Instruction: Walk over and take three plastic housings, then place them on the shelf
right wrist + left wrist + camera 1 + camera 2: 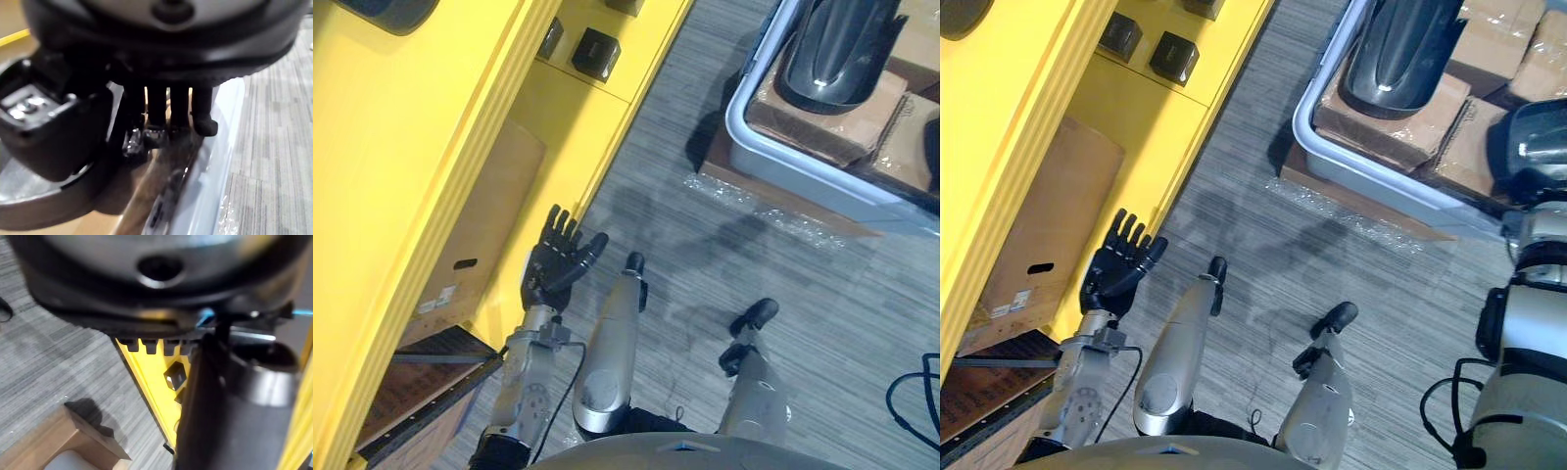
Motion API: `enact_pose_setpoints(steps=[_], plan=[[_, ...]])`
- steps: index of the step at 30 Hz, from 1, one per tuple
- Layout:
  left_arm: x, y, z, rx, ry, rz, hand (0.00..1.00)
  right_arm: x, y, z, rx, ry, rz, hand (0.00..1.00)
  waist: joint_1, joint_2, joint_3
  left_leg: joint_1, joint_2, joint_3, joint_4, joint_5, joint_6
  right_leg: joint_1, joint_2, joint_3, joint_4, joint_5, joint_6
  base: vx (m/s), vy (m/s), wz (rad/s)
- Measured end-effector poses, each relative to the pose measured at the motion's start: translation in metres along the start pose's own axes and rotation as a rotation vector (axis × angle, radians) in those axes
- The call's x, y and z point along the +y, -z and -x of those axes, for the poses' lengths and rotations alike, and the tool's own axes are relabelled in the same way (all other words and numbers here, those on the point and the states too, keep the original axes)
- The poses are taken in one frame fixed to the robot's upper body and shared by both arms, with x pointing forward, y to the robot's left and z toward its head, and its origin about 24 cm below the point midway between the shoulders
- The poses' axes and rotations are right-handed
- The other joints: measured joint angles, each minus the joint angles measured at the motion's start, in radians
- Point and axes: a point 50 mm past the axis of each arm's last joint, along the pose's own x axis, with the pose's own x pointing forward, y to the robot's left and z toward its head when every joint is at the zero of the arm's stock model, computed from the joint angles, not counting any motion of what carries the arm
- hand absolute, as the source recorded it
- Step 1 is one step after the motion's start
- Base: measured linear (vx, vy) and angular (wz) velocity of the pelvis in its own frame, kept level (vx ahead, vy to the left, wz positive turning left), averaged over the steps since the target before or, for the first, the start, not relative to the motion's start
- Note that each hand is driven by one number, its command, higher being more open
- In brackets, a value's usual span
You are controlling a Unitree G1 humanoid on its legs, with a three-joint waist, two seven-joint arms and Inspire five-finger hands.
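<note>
My right hand [161, 54] at a glossy black housing [1540, 147] in the grey tray [1381, 178], grip unreadable, left hand [558, 262] open beside the shelf [587, 127], I risk slick plastic slipping.

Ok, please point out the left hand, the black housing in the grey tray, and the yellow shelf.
left hand [551, 266]: left eye view, on the palm.
black housing [842, 47]: left eye view, on its glossy top.
yellow shelf [411, 147]: left eye view, on a bare face.

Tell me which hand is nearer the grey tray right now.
Right. The right hand is at the grey tray's rim; the left hand is open beside the yellow shelf, on the opposite side.
</note>
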Motion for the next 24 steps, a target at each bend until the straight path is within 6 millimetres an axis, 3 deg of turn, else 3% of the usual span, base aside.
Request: enact_pose_setpoints(steps=[3,7,11,16,24], plan=[[0.001,0.0,0.005,0.004,0.002,0.0,1.0,0.018,-0.002,0.002,-0.039,-0.047,0.027,0.0,-0.011,-0.024,0.0,0.026,0.0,-0.002,-0.039,0.024,-0.007,0.01,0.002,-0.004,-0.002,-0.003,-0.004,-0.07,-0.035,0.08],[0.002,-0.002,0.008,0.001,0.019,-0.002,1.0,0.027,0.001,0.002,-0.062,-0.044,0.042,0.0,-0.012,-0.038,0.0,0.057,0.001,-0.002,-0.068,0.039,-0.012,0.035,0.007,-0.006,-0.02,0.0,-0.007,-0.07,0.001,0.03],[0.0,-0.01,0.014,-0.029,0.039,0.0,1.0,0.037,0.001,0.005,-0.106,0.019,0.061,0.0,-0.019,-0.071,0.0,0.098,0.006,0.003,-0.102,0.052,-0.021,0.064,0.015,-0.007,-0.037,0.002,-0.011,-0.04,-0.004,-0.02],[-0.003,-0.02,0.018,-0.069,0.064,-0.004,1.0,0.039,-0.033,0.019,-0.324,0.123,0.112,0.0,-0.046,-0.109,0.002,0.143,0.013,0.017,-0.133,0.061,-0.025,0.091,0.02,-0.001,-0.051,0.004,-0.013,-0.03,0.009,-0.05],[-0.018,-0.041,0.019,-0.161,0.143,-0.031,1.0,0.047,-0.064,0.052,-0.646,0.245,0.185,0.0,-0.066,-0.155,0.006,0.226,0.013,0.034,-0.186,0.073,-0.033,0.141,0.018,0.005,-0.059,-0.001,-0.018,0.0,0.004,-0.02]])
